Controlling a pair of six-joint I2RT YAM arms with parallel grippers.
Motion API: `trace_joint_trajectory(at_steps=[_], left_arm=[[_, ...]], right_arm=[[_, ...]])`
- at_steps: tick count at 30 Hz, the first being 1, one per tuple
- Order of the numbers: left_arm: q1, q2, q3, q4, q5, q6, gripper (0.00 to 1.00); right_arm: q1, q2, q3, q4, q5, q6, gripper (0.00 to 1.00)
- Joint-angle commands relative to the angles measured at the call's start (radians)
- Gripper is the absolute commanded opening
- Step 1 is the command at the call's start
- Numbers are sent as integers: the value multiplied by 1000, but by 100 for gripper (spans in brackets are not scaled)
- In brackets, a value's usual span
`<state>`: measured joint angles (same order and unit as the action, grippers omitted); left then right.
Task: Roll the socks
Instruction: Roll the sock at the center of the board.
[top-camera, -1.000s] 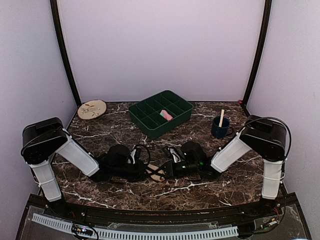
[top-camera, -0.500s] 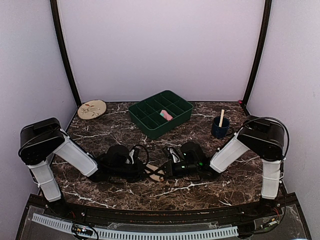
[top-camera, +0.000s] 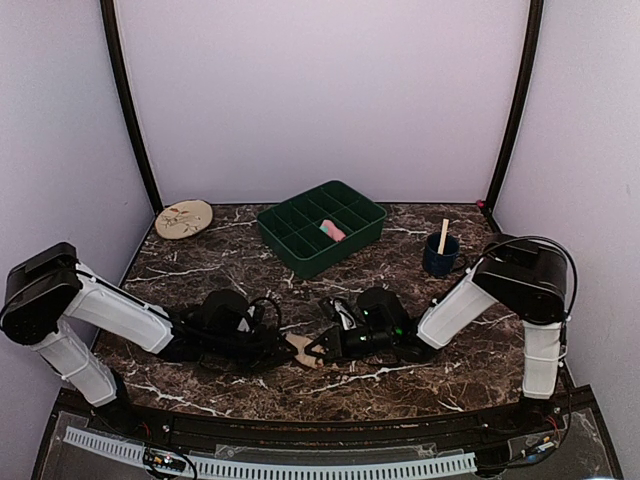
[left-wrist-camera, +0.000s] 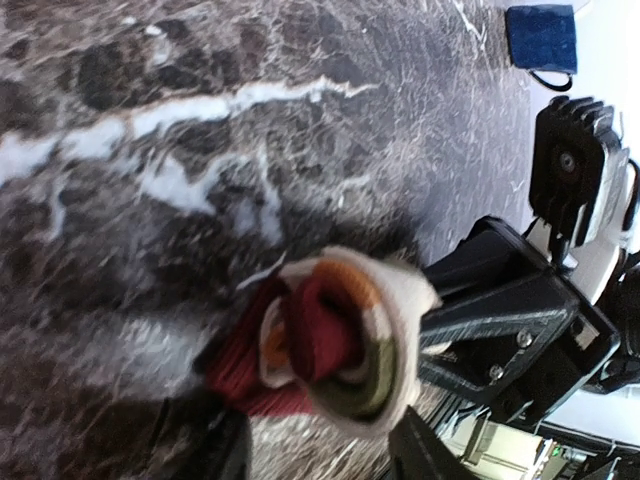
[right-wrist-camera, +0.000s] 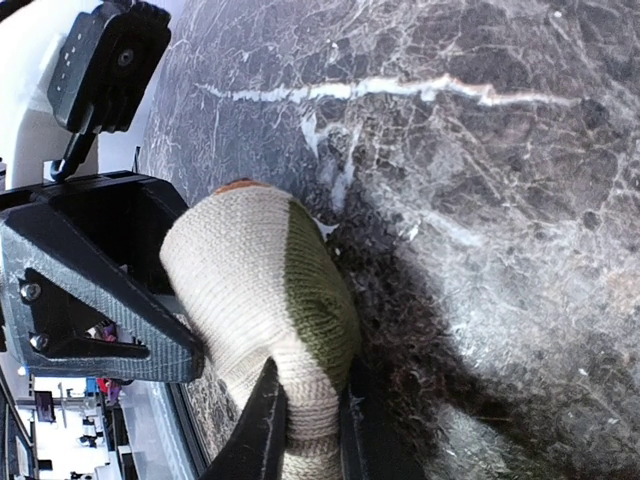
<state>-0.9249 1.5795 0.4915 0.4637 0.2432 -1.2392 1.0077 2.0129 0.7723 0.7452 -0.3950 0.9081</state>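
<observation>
**Progress.** The beige knitted sock with maroon, olive and orange bands (left-wrist-camera: 335, 345) was found wound into a compact roll at the near centre of the dark marble-patterned desk (top-camera: 230, 270), between the two arms. From the left wrist, the coiled layers showed at the open end of the roll. The right tool (right-wrist-camera: 305, 400) had its fingers drawn together on the fabric at the lower part of the roll, next to the olive toe. The left tool (left-wrist-camera: 312, 445) had its fingers apart, one on each side of the roll. Whether either finger touched the fabric could not be determined.

The pink sock (top-camera: 332, 230) lay as a small bundle in a middle compartment of the green plastic divided tray (top-camera: 280, 245). At that size it could not be confirmed as rolled. In my judgement the rolling of the striped sock was essentially done. Securing the roll and setting it down remained.

**Surroundings.** The tray stood well behind the arms. A dark blue mug (top-camera: 438, 258) holding a wooden stick (top-camera: 443, 236) stood to the rear right. A round beige disc (top-camera: 183, 218) lay at the rear left corner.

**Obstructions.** None of these items was near the roll. The two tools themselves were crowded closely around it, which I judge to be the only hazard.
</observation>
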Motion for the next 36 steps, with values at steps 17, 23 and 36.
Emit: trace_joint_trajectory(at_steps=[17,23,36], left_arm=[[137,-94,-61,-267,137,-67,57],[165,11,5,-232,244,-103,60],[208,-54,-6,-216,332,-271,63]], right_arm=[[86,-74,70,-315,257,-304,0],[132,-80,84,-334,344,-377,0],[229,-79,114,-380,536,-514,0]])
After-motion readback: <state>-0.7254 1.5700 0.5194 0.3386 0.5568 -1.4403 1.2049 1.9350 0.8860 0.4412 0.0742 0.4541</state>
